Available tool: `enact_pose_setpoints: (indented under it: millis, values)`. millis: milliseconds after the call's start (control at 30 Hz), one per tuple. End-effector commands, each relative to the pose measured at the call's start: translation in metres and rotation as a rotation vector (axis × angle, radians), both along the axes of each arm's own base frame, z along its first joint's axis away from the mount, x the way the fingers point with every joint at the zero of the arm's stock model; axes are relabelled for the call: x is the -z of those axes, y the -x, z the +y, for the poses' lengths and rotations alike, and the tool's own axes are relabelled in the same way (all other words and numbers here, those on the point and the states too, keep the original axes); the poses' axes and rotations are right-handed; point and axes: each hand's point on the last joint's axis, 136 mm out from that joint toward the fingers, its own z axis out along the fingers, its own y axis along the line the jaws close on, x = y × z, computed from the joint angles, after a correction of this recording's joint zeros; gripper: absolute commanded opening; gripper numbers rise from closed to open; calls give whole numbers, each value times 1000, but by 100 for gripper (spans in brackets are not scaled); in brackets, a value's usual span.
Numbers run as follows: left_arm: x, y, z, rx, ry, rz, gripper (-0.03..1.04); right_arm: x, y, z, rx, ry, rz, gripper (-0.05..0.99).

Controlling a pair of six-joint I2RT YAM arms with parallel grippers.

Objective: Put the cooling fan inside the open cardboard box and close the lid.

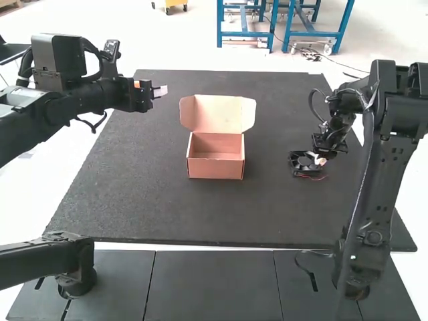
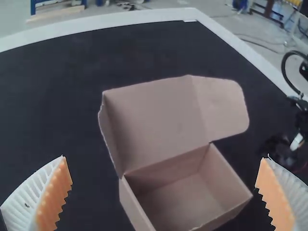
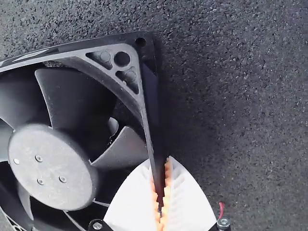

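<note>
**Item 1: cooling fan** (image 1: 306, 162). Black, square-framed. It sits toward the right edge of the worktop, on the black mat (image 1: 134, 187), well apart from the box. I cannot tell whether it rests on the mat or is just clear of it.

**Item 2: right pincer** (image 1: 326, 148). It is clenched on one thin side wall of the fan frame, and the orange pads (image 3: 163, 185) meet on that wall close to a corner.

**Item 3: left pincer** (image 1: 150, 93). It is released, with its fingers spread wide, and holds nothing. It hangs over the far left part of the worktop and faces the box.

**Item 4: cardboard box** (image 1: 215, 155). It stands at the middle of the worktop. The interior is bare, with nothing in it. The lid (image 1: 217, 114) stands up along the far side, with its tuck flap and side ears unfolded.

**Handling note, step in hand: carrying the fan to the box.**
- I judge the grip narrow and off-centre, so I would expect the fan to swing under it.
- I would lift straight up first and then travel slowly.
- I would clear the near right rim of the box before lowering.
- I would set the fan flat on the box floor before letting go.
- The red lead (image 1: 319, 176) trails from the fan. I would see it inside the walls so that it does not foul the lid.
</note>
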Motion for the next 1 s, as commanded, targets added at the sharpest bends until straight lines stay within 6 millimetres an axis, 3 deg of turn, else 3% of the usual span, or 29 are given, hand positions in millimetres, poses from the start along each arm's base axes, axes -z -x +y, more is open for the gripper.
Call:
enact_pose_setpoints:
  millis: [0,100,333,733,967]
  values:
    - [-24,3,2,-9,18,-54,90,2,-4,20,7,-70,7,-2]
    - [-21,3,3,-12,16,-50,90,-14,-15,20,17,-89,-43,-2]
    - [-4,-1,6,-37,2,-23,90,-76,-30,15,43,-124,-203,-2]
    - [37,-1,5,-22,-72,116,90,-188,-16,39,84,-277,-417,-2]
    - [58,12,7,2,-138,198,90,-239,-8,58,105,-345,-511,-2]
